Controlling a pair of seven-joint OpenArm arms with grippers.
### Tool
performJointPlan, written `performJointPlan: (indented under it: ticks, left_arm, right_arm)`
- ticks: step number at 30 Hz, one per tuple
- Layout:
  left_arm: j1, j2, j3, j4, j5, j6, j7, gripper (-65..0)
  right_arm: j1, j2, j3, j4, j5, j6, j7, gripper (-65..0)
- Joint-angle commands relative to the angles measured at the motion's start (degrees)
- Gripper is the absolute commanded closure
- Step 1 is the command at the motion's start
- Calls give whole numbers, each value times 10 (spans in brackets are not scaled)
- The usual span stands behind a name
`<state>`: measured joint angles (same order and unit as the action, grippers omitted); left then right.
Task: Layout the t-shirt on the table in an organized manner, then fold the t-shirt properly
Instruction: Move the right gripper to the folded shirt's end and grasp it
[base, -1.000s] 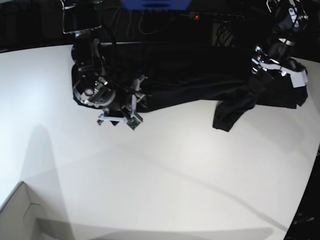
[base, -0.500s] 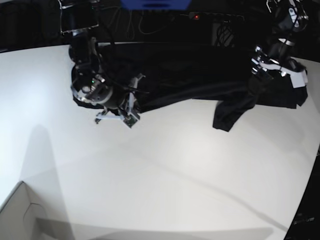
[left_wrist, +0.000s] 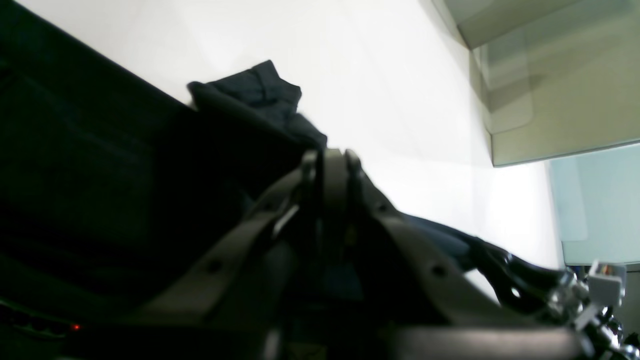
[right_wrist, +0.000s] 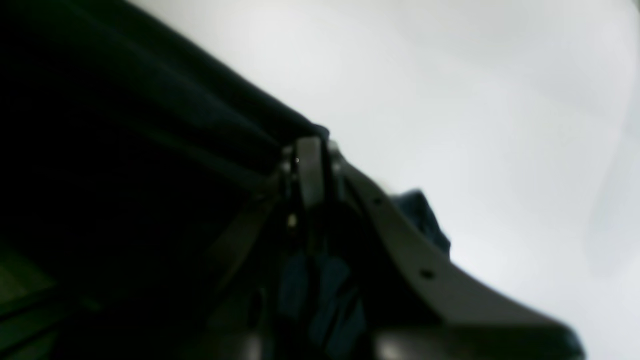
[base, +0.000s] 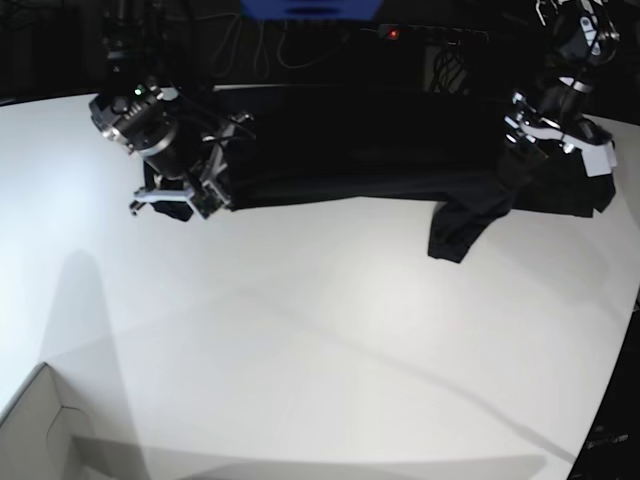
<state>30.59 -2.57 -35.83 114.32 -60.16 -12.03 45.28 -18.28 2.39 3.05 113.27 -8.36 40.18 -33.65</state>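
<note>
Both jaws clamped on t-shirt (base: 360, 150), arms spread

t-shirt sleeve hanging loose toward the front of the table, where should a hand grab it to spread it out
Probably at the sleeve's free lower end, coming from the table's open near side: that tip lies clear of the bunched t-shirt, with bare surface around it. Both hands are already shut on the t-shirt's edges.

No readable text

No txt, label, brand, no. or sign can be read in any view. The t-shirt (base: 360, 140) is seen plain black, no print. A white tag-like piece (base: 597, 157) at far right is noted, too small/blurred to be read; wrist views are too dark & blurred for lettering.
</note>
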Motion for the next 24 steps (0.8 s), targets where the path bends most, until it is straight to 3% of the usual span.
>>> performJointPlan:
  ticks: [1,12,24]
  left_arm:
    - [0,-4,-2,10,-15,-4,-13,-1]
    - [0,-2,1,5,-11,-4,-12,-1]
    - [8,-4,1,-56,-11,-6,-12,-6]
  right_arm:
    - [-10,1,3,15,5,-2,12,0]
    - [-117,1,8,10,5,-2,73,0]
    - [-66,6,17,-92,5,-2,76,0]
